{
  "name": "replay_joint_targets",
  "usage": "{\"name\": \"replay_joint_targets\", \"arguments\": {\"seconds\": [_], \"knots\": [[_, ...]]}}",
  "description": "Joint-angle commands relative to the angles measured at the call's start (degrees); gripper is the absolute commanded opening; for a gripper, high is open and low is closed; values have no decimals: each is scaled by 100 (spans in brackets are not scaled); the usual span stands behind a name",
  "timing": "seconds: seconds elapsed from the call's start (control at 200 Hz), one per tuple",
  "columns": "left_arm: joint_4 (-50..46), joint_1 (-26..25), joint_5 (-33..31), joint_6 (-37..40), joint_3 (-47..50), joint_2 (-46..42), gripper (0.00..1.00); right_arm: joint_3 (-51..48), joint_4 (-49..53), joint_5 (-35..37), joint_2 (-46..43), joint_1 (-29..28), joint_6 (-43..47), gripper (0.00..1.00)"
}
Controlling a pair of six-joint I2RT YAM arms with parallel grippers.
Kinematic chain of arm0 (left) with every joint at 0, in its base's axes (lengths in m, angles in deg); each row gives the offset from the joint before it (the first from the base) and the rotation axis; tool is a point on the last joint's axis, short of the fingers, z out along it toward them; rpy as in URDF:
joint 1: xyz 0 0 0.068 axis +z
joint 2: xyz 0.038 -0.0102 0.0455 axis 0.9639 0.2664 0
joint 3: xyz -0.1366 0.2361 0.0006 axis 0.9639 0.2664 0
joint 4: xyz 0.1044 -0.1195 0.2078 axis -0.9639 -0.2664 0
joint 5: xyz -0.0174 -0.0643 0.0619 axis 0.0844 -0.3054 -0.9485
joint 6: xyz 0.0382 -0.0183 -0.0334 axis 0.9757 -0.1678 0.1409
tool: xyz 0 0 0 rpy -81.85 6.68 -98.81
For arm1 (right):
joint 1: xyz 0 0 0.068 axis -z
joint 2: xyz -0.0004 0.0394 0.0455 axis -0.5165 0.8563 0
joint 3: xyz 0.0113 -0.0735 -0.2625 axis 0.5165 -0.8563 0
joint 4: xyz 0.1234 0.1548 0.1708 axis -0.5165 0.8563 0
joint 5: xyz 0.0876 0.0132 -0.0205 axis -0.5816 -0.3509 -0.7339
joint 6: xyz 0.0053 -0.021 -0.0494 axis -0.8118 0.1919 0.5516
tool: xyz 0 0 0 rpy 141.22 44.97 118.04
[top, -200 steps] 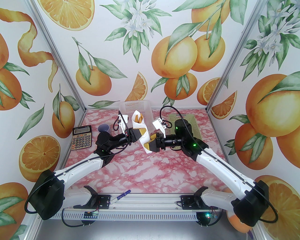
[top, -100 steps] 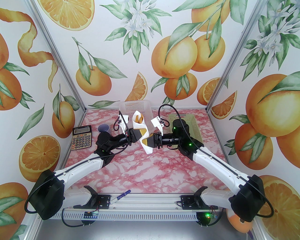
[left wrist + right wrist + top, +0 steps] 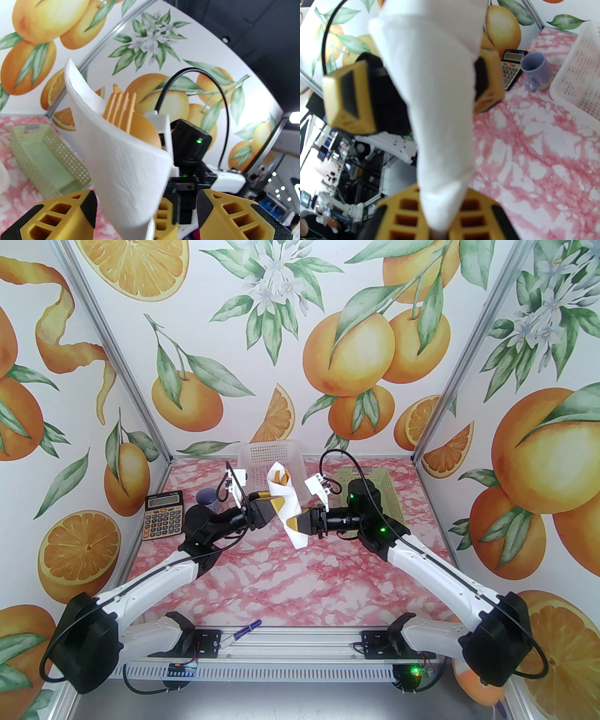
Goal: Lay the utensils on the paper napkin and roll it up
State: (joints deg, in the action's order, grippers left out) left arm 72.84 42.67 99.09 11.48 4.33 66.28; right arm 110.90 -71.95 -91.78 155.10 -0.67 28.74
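The paper napkin (image 3: 289,505) is rolled into a white cone and held tilted above the table's far middle. The utensils (image 3: 280,476), an orange fork (image 3: 120,107) and spoon (image 3: 143,131), stick out of its upper end. My right gripper (image 3: 296,524) is shut on the roll's lower end, and its yellow fingers (image 3: 406,216) pinch the napkin (image 3: 440,105). My left gripper (image 3: 275,503) is open. Its fingers (image 3: 70,216) stand on either side of the napkin (image 3: 126,164), the left finger close to the paper.
A white perforated basket (image 3: 262,456) stands at the back middle and a green basket (image 3: 390,484) at the back right behind the right arm. A calculator (image 3: 162,516) and a blue mug (image 3: 207,497) sit at the left. A blue pen (image 3: 246,629) lies on the front rail.
My left gripper opened off the roll and its arm drew back a little to the left. My right gripper closed on the roll's lower end and now carries it.
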Motion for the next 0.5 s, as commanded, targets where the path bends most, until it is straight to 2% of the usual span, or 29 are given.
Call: {"name": "replay_joint_targets", "arguments": {"seconds": [0.0,0.285,0.385,0.495], "knots": [[110,-117,-11,51,196,-86,79,-43,-297,-139,-97,-53,-50,0],[550,-448,-137,-200,207,342,82,-69,-400,-55,-56,-250,-32,0],[1022,-486,-163,-438,284,549,74,-79,-345,49,-80,-249,32,0],[1204,-473,-296,-510,390,573,57,-79,-199,104,-129,-244,156,0]]}}
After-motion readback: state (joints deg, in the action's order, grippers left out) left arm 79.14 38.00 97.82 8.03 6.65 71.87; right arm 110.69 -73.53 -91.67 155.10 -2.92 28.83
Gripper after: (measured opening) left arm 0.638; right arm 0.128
